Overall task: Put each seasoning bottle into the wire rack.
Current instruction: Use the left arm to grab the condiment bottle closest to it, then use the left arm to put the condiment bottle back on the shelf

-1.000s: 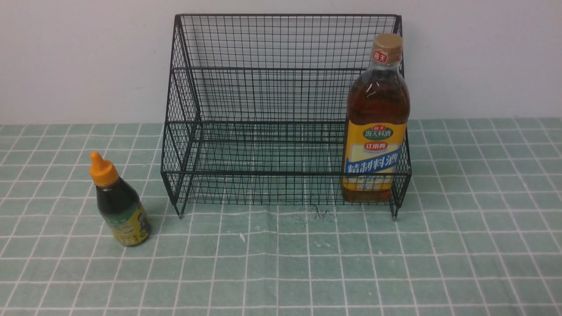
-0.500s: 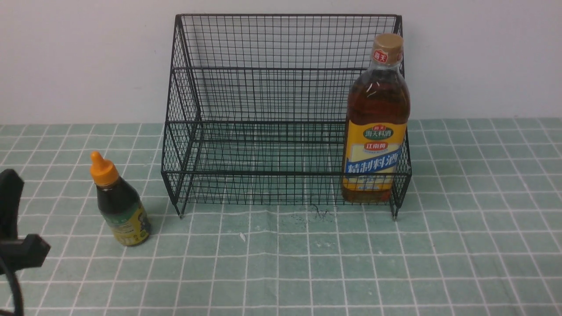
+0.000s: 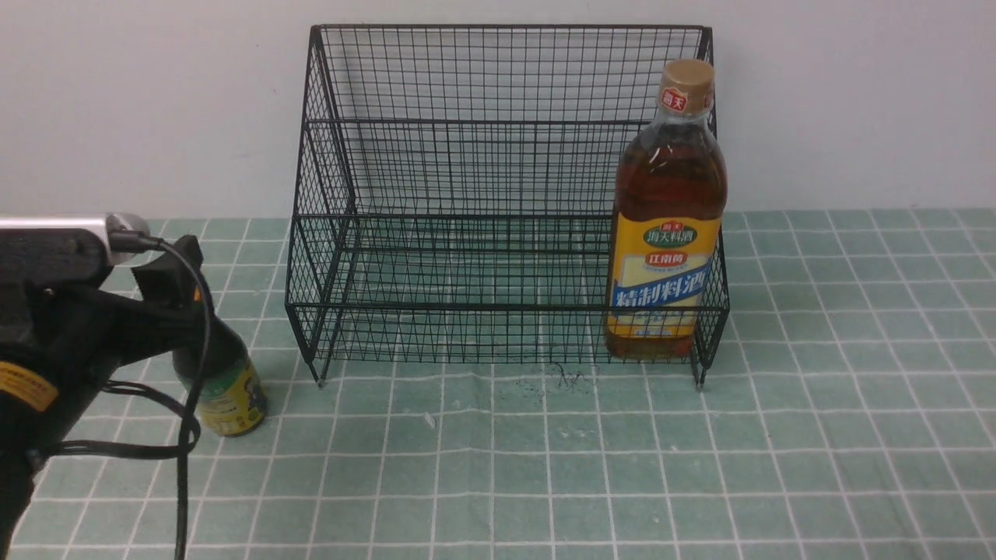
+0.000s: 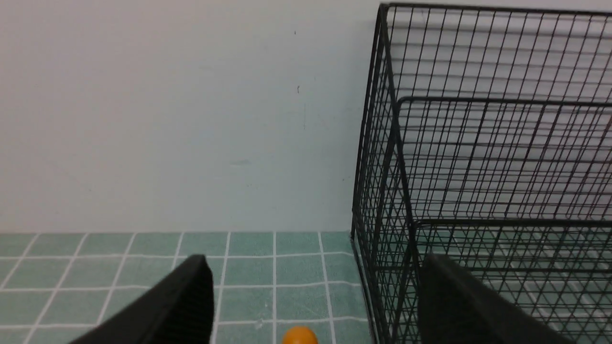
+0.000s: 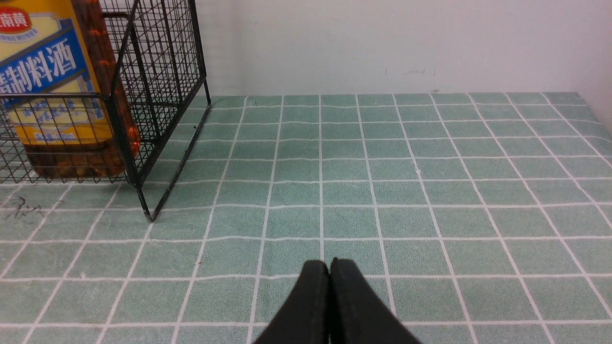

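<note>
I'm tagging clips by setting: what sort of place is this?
Probably a mock kitchen tabletop: green checked cloth, black wire rack holding a tall seasoning bottle, plain white wall behind.

The wire rack (image 3: 467, 306) is thin black-coated metal wire with a slight sheen. The tall bottle (image 3: 671, 187) is clear and glossy, with a shiny label (image 3: 661, 280) and a duller tan cap (image 3: 686, 82). The small bottle (image 3: 229, 397) looks dark and glossy. The tabletop cloth (image 3: 778, 467) is matt and lightly creased. The fingers (image 4: 181, 306) look like matt black plastic.

Green checked tablecloth (image 3: 778, 435), plain white wall (image 3: 156, 101), dark scribble (image 3: 568, 379)
</note>
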Tool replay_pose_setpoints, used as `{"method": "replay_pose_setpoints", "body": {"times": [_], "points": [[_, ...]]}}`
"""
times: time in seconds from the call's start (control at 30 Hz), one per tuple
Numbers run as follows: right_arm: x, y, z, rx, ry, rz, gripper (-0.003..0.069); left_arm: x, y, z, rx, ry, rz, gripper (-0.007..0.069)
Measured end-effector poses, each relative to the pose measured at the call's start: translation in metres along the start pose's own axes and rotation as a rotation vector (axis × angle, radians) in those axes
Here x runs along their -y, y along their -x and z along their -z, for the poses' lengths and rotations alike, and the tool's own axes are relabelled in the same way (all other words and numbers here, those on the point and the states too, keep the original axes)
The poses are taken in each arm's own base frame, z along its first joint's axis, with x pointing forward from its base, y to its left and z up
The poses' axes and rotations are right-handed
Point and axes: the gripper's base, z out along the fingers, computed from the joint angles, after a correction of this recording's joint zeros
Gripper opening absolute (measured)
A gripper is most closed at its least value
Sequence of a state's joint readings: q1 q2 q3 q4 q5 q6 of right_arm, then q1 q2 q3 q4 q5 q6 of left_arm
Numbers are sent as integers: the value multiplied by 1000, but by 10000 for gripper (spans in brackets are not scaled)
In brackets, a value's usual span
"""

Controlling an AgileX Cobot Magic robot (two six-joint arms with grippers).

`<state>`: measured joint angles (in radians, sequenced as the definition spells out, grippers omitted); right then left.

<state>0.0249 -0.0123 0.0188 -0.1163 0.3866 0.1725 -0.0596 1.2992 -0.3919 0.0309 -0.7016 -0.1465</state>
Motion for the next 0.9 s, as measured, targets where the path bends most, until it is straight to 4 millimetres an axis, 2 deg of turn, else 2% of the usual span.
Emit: {"method": "replay_pose_setpoints", "body": {"times": [0.1,0.23,0.37,0.43,0.57,0.8,0.87,0.9], "points": [[0,0,0,0,0,0,-15,-2,-13,-17,-23,2,2,522],[0,0,0,0,0,0,-15,-5,-29,-30,-57,13,11,508],[0,0,0,0,0,0,-15,-7,-42,-35,-98,27,19,418],[0,0,0,0,0,0,-15,-7,-43,-35,-102,27,9,262],[0,0,0,0,0,0,-15,-7,-38,-32,-96,25,-12,269],[0,0,0,0,0,0,-15,1,18,-14,59,4,-28,269],[0,0,0,0,0,0,-15,8,51,-9,122,-30,-60,269],[0,0,0,0,0,0,-15,11,61,-7,141,-45,-70,269]]}}
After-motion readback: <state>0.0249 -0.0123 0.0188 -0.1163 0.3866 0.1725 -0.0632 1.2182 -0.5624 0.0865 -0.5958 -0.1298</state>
